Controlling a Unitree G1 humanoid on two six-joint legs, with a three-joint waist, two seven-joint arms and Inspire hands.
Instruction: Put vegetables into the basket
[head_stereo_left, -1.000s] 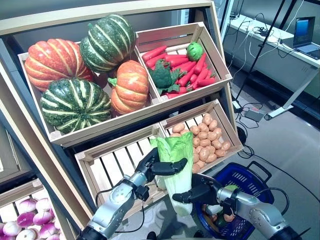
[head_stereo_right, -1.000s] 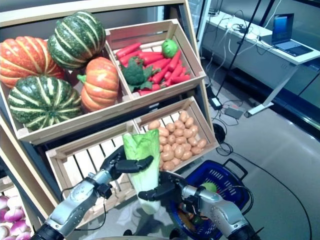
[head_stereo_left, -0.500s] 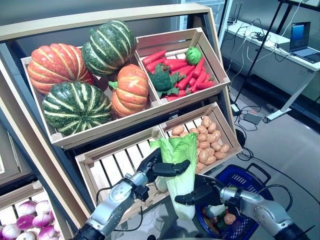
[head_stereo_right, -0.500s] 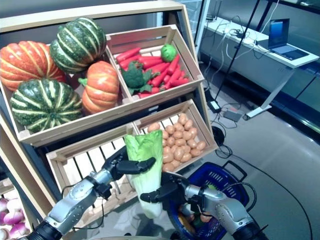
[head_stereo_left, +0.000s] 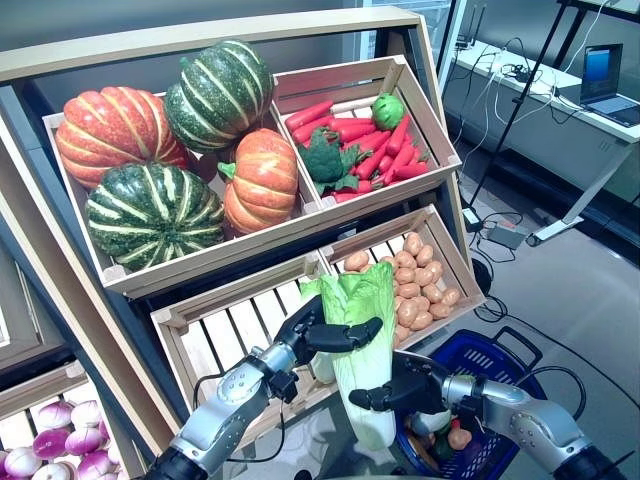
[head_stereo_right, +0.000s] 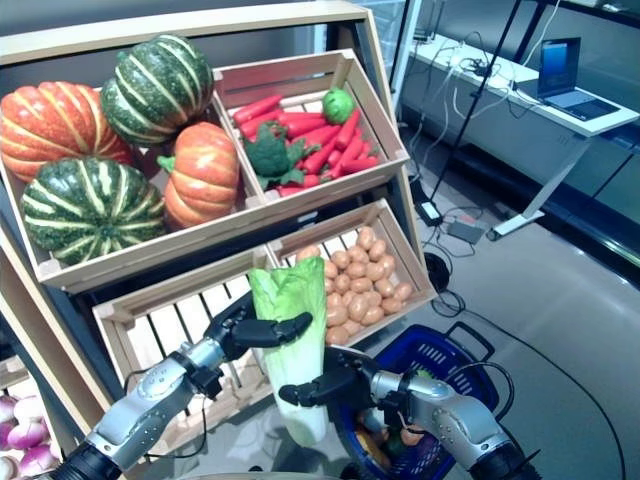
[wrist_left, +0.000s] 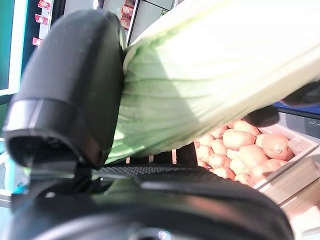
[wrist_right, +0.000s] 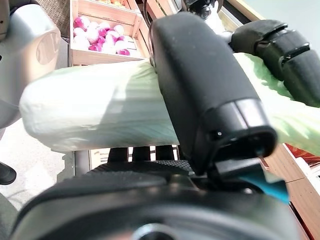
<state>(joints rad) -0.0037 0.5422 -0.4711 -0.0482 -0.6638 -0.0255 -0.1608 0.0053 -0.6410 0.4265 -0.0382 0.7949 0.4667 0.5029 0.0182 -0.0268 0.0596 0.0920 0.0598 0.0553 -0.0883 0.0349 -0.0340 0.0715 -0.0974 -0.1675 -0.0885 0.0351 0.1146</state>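
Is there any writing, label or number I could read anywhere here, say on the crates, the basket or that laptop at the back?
None can be read.
Pale wooden crates: no print shows.
Blue plastic basket: no label shows.
Open laptop on the far desk: screen glows blue, too small to read.
Long green-and-white cabbage, held by left hand and right hand: no sticker shows.

A mock grocery stall in a lab: wooden crates (head_stereo_left: 395, 85) of pumpkins (head_stereo_left: 115, 128) and potatoes (head_stereo_left: 415, 285), laptop (head_stereo_left: 608, 68) on a far-right desk (head_stereo_left: 560, 110).
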